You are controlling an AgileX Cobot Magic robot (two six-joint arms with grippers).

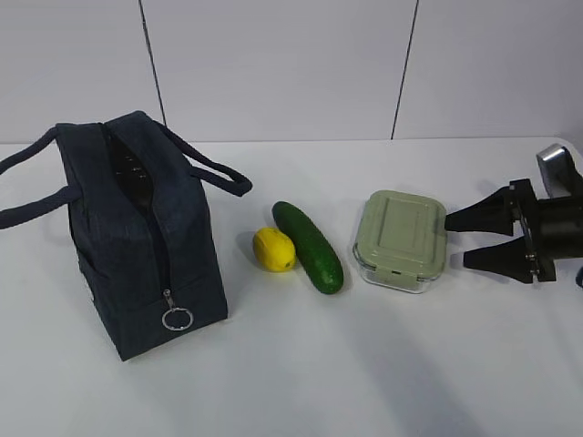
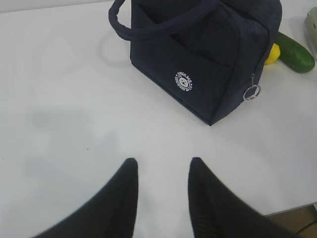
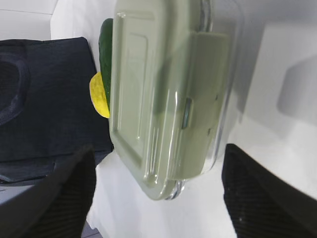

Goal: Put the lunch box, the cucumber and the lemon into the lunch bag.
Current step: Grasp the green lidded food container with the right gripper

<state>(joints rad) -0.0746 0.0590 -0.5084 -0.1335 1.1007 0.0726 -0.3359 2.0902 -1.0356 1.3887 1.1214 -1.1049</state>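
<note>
The dark navy lunch bag [image 1: 137,237] stands at the left with its top zipper parted and its silver ring pull [image 1: 177,319] hanging at the front. Right of it lie the yellow lemon [image 1: 274,249], the dark green cucumber [image 1: 308,246] and the lunch box [image 1: 401,239] with its pale green lid. My right gripper [image 1: 457,239] is open at the box's right end. In the right wrist view the lunch box [image 3: 158,89] fills the space ahead of that gripper [image 3: 158,148], its near end between the spread fingertips without touching them. My left gripper [image 2: 163,161] is open and empty over bare table, well short of the bag [image 2: 198,54].
A white table [image 1: 364,382] carries everything, against a white panelled wall. The bag's two looped handles [image 1: 219,173] stick out to either side. In the left wrist view the table's near edge [image 2: 292,207] shows at the lower right.
</note>
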